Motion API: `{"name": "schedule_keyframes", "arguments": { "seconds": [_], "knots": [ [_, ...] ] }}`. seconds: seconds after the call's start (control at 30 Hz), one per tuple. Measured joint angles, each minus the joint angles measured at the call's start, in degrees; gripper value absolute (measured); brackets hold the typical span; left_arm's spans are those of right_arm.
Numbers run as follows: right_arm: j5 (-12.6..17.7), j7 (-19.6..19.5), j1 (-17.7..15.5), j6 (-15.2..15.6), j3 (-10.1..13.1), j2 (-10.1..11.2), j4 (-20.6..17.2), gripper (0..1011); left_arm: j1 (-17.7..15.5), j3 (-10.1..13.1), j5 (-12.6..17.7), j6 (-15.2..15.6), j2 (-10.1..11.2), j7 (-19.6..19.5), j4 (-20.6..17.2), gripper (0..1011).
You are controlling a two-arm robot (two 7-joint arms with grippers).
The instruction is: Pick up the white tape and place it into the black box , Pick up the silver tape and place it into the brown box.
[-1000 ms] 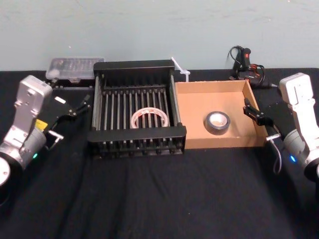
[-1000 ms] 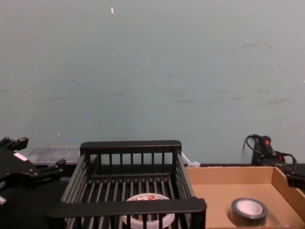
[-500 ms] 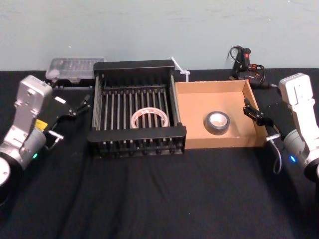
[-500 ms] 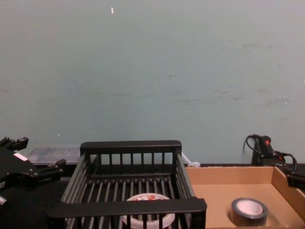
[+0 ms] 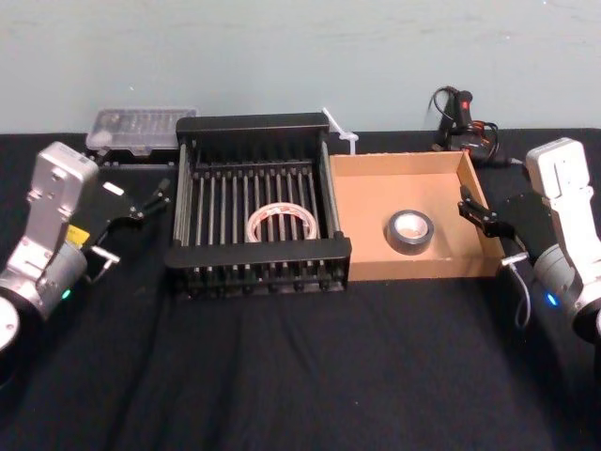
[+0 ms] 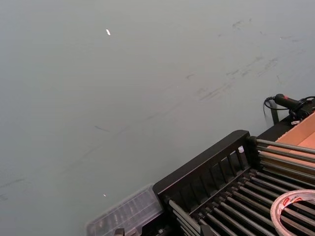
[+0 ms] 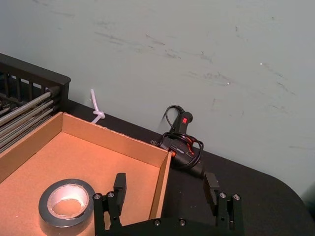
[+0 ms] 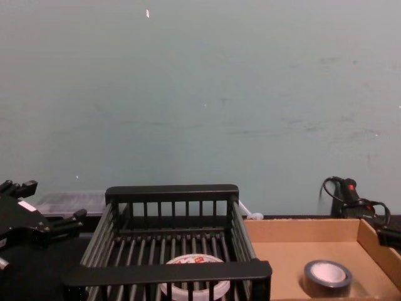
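**Black crate and brown box each hold their tape; both arms stand clear**

Black cloth covers the bench [image 5: 300, 376]. Nothing has shifted over the last second: tapes, boxes and arms sit exactly as they did. That stillness, with each roll already in its box, suggests the task is finished.

One white tape [image 5: 281, 224] lies flat on the slatted floor of the one black box [image 5: 258, 258], toward its near wall. One silver tape [image 5: 410, 230] lies flat on the floor of the one brown box [image 5: 362, 221], which touches the crate's right side.

The left gripper [image 5: 150, 200] hovers just left of the crate, fingers apart and holding nothing. The right gripper [image 7: 165, 189] hangs beside the brown box's right wall, fingers spread wide and empty.

Behind the boxes sit one clear plastic case [image 5: 141, 127], one white zip tie [image 5: 340, 132] and one black tool with cable [image 5: 460, 117], all untouched.
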Motion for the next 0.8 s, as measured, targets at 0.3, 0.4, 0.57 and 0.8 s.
{"name": "schedule_keyframes", "arguments": {
  "seconds": [0.3,0.4,0.57,0.8],
  "knots": [
    [0.0,0.0,0.0,0.0,0.0,0.0,0.0,1002,0.0,0.0,0.0,0.0,0.0,0.0,0.0,1002],
    [0.0,0.0,0.0,0.0,0.0,0.0,0.0,1002,0.0,0.0,0.0,0.0,0.0,0.0,0.0,1001],
    [0.0,0.01,0.0,0.0,0.0,0.0,0.0,1002,0.0,0.0,0.0,0.0,0.0,0.0,0.0,1001],
    [0.0,0.0,0.0,0.0,0.0,0.0,0.0,1002,0.0,0.0,0.0,0.0,0.0,0.0,0.0,1001]
  ]
}}
